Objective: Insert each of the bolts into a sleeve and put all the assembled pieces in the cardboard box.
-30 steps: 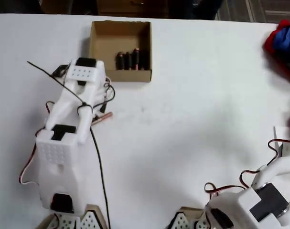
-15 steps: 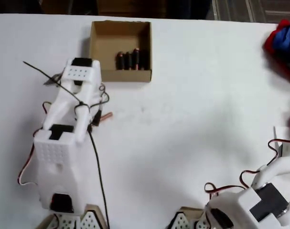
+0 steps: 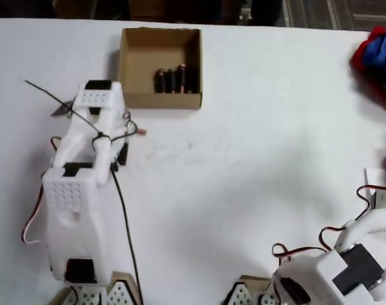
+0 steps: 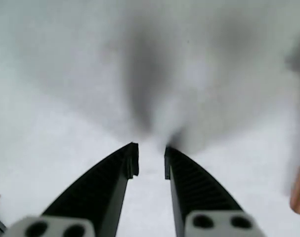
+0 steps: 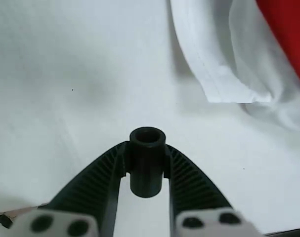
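Left gripper: we see the left gripper (image 4: pixel 150 160) low over the white table (image 3: pixel 275 127), its black fingers slightly apart with nothing between them.
Bolt: a copper-coloured metal bolt (image 3: pixel 140 132) lies on the table just beside the left arm (image 3: pixel 78 184), near the box's front left corner.
Right gripper: the right gripper (image 5: pixel 146 159) pinches a black cylindrical sleeve (image 5: pixel 147 170), its open bore facing the wrist camera.
Box: the open brown cardboard box (image 3: pixel 142 47) holds a row of dark assembled pieces (image 3: pixel 173 79) against its near wall.
Cloth: we see a crumpled white cloth (image 5: pixel 214 54) on the table beyond the right gripper.
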